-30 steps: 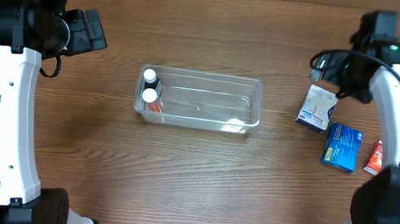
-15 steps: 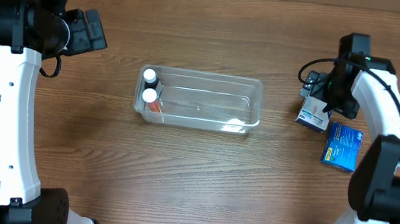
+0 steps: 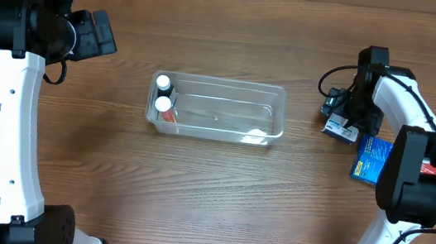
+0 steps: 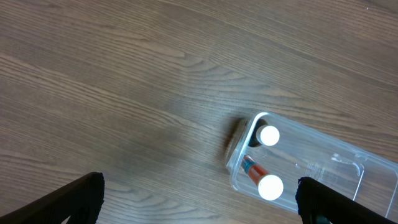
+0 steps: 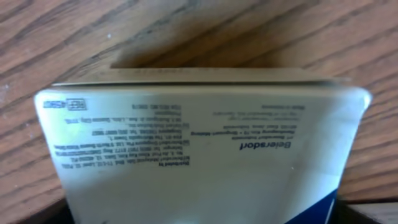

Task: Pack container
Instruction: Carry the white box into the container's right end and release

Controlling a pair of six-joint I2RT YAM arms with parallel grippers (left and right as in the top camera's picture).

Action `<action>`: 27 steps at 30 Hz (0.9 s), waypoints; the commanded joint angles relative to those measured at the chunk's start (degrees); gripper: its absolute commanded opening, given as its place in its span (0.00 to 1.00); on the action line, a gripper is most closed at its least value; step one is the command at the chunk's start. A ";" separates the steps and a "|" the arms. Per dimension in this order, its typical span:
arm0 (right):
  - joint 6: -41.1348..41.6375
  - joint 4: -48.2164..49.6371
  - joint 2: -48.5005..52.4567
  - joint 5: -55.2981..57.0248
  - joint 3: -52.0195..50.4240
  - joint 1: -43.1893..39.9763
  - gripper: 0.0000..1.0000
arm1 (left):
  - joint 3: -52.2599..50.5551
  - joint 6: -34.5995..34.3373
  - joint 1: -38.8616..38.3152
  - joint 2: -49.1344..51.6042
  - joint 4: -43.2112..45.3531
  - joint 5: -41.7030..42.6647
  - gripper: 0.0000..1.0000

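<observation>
My left gripper (image 4: 199,186) hovers raised, jaws spread wide; my right gripper (image 3: 341,112) sits low, pointing down, its jaws hidden from me.

Clear shallow container (image 3: 228,107) sits upright mid-table, apparently two capped bottles (image 3: 163,83) inside.

The right pincer (image 3: 341,114) hangs directly over a white-and-blue cardboard box (image 3: 340,131). A blue cardboard box (image 3: 373,158) lies just beside that box, nearer the arm's base. A clear plastic rectangular tub (image 3: 223,80) lies well apart, between both pincers. Two white-capped bottles (image 3: 163,83) stand in the tub's end nearest the left pincer (image 3: 99,37).
</observation>
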 commanded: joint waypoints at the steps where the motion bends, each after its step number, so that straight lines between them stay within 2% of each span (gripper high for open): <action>1: 0.04 0.37 0.00 -1.09 -0.09 0.02 0.78 | -0.17 0.46 -0.04 -0.79 0.09 0.66 1.00; 8: 0.07 -0.31 -0.13 -2.10 0.37 0.02 0.65 | -0.17 0.46 -0.04 -0.79 0.09 0.66 1.00; 14: 0.02 -4.98 -3.72 -3.43 3.67 0.68 0.68 | -0.17 0.48 -0.04 -0.79 0.09 0.63 1.00; 21: -0.17 -10.08 -16.98 -3.45 5.86 4.04 0.70 | -0.17 0.48 -0.04 -0.79 0.11 0.63 1.00; 24: -1.09 -11.98 -26.05 -3.48 5.86 9.57 0.70 | -0.17 0.48 -0.04 -0.79 0.11 0.61 1.00; 27: -1.20 -12.79 -29.92 -3.45 5.86 14.60 0.70 | -0.17 0.48 -0.04 -0.79 0.09 0.61 1.00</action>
